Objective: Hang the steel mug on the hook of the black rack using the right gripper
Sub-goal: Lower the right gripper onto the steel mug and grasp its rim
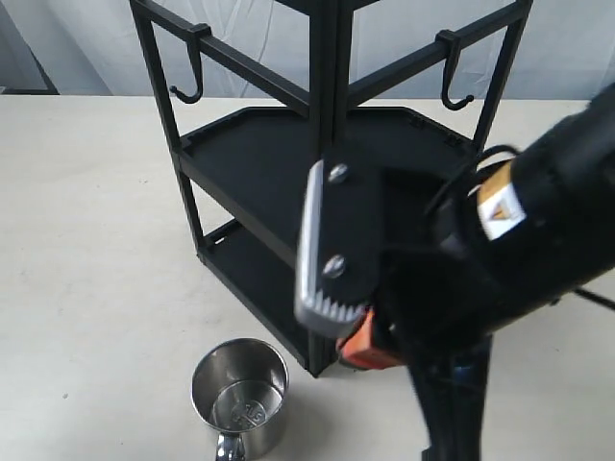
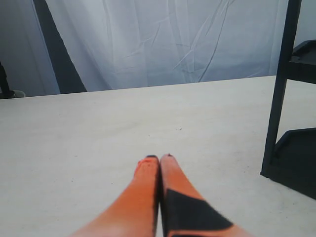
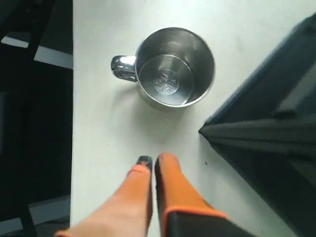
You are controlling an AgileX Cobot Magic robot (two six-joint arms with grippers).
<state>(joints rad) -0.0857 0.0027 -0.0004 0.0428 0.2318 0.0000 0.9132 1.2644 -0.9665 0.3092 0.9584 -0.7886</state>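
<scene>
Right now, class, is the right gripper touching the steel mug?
Apart. In the right wrist view, bare table shows between the right gripper and the steel mug, which stands upright on it.

We are logging two marks, neither carrying legible words: a stamped emblem inside the steel mug's (image 3: pixel 174 67) base, and a yellow triangular warning label on the right claw's (image 1: pixel 332 312) housing.

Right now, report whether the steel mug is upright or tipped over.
Upright. The steel mug stands on the table with its open mouth facing up and its stamped base visible inside; it looks empty.
</scene>
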